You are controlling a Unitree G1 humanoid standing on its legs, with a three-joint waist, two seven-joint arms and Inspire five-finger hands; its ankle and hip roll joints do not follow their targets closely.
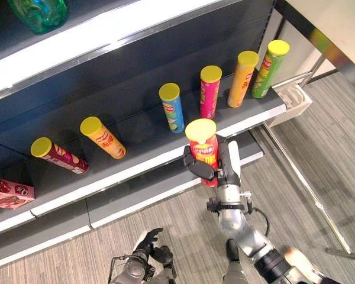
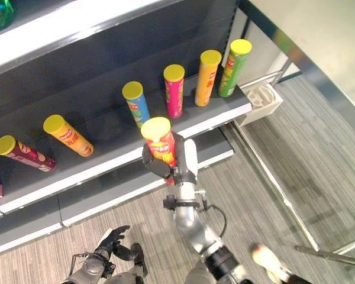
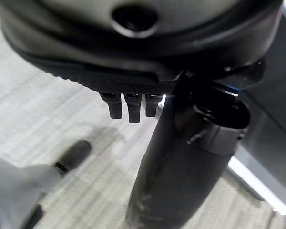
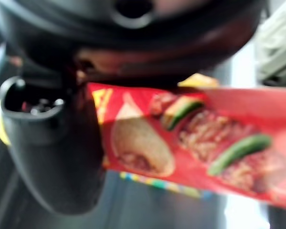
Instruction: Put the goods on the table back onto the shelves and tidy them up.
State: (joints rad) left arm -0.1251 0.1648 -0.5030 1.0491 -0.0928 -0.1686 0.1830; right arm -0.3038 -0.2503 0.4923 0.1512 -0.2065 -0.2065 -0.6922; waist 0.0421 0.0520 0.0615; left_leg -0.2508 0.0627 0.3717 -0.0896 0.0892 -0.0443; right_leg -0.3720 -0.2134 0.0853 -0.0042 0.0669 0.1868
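The right hand point(image 1: 220, 167) has its fingers and thumb wrapped round a red can point(image 1: 203, 149) with a yellow lid. It holds the can upright, just in front of the edge of the shelf point(image 1: 248, 118). The right wrist view shows what the head views do not: the picture on the red can's side, with a round chip and green pepper slices, and the dark thumb point(image 4: 47, 143) pressed right beside it.

The left hand point(image 1: 152, 245) is low down over the grey striped floor point(image 1: 319, 154), well apart from the can. In its own wrist view its short dark fingertips point(image 3: 129, 106) hang loose and straight, and it holds nothing.

On the shelf behind the red can, six more cans with yellow lids stand in a row. From left to right they are a dark red can point(image 1: 58, 155), an orange can point(image 1: 102, 136), a blue can point(image 1: 172, 107), a pink can point(image 1: 210, 91), a yellow can point(image 1: 242, 78) and a green can point(image 1: 270, 68). A pink box point(image 1: 7, 192) sits at the far left of the shelf. A green bottle point(image 1: 40, 13) stands on the shelf above.
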